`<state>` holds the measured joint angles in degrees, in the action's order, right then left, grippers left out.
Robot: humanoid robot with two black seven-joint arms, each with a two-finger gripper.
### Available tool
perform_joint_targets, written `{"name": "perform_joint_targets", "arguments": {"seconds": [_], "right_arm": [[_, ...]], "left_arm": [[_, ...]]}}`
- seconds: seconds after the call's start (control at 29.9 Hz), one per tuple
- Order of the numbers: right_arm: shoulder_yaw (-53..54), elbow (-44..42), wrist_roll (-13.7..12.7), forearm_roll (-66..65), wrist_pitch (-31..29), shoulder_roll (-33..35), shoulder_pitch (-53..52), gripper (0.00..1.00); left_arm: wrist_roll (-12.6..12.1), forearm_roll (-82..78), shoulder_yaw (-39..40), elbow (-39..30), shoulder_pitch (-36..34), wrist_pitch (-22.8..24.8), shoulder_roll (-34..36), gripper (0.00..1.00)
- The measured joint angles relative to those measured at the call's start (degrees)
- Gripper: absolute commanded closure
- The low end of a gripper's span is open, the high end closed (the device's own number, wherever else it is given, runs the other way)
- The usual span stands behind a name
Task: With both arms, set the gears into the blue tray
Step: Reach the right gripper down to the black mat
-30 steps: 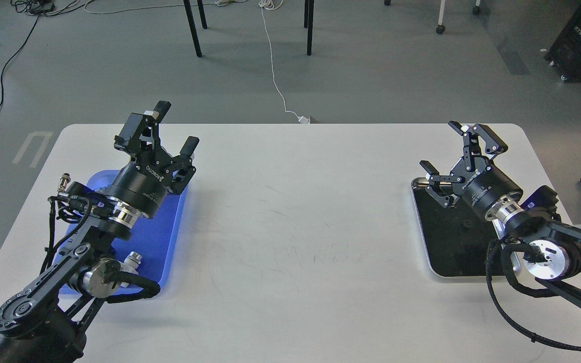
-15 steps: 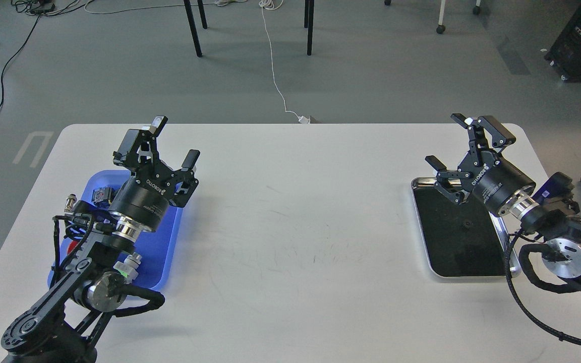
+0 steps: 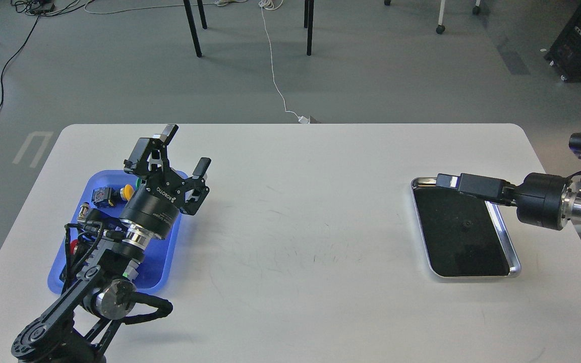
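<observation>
The blue tray (image 3: 162,259) lies at the table's left, partly under my left arm. My left gripper (image 3: 187,147) hangs open and empty over the tray's far right corner, fingers pointing up and away. One tiny black gear (image 3: 467,223) rests near the middle of the black tray (image 3: 510,249) on the right. My right gripper (image 3: 447,180) reaches in level from the right, pointing left over that tray's far edge. It is seen side-on, so its fingers cannot be told apart. No gear shows in the blue tray.
In the blue tray lie a yellow push button (image 3: 128,190), a green one (image 3: 139,180), a red one (image 3: 73,247), a dark switch block (image 3: 101,195) and a silver connector (image 3: 84,209). Chair legs and cables are on the floor beyond the table.
My right arm swung back to the right and turned its gripper from pointing up to lying level over the black tray's far edge. My left gripper shifted slightly right, uncovering the switches.
</observation>
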<state>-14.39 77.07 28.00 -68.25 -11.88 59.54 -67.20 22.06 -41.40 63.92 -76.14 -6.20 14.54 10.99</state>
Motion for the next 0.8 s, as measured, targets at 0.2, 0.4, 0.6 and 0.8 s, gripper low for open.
{"name": "perform_joint_targets", "arguments": {"seconds": [0.2,0.4,0.6,0.8], "right_arm": [[-17.57,-13.17,-0.02,-11.15,0.00,-9.47,-12.24,0.02],[-27.13,-21.83,-0.02,-12.44,0.43,-19.61,-12.98,0.08],[-33.51,-26.65,-0.01,-12.41,0.78,-25.91,-12.69,0.27],[-34.98,-27.35,-0.01,-12.35,0.89,-28.15,-12.47,0.37]], "left_arm": [[0.03,0.00,0.69,-0.48,0.02,0.05,0.23,0.02],[0.04,0.00,0.97,-0.67,0.43,0.04,0.03,0.02],[0.03,0.00,1.21,-0.95,0.71,0.00,0.21,0.02],[0.00,0.00,1.21,-0.96,0.83,0.05,0.11,0.02]]}}
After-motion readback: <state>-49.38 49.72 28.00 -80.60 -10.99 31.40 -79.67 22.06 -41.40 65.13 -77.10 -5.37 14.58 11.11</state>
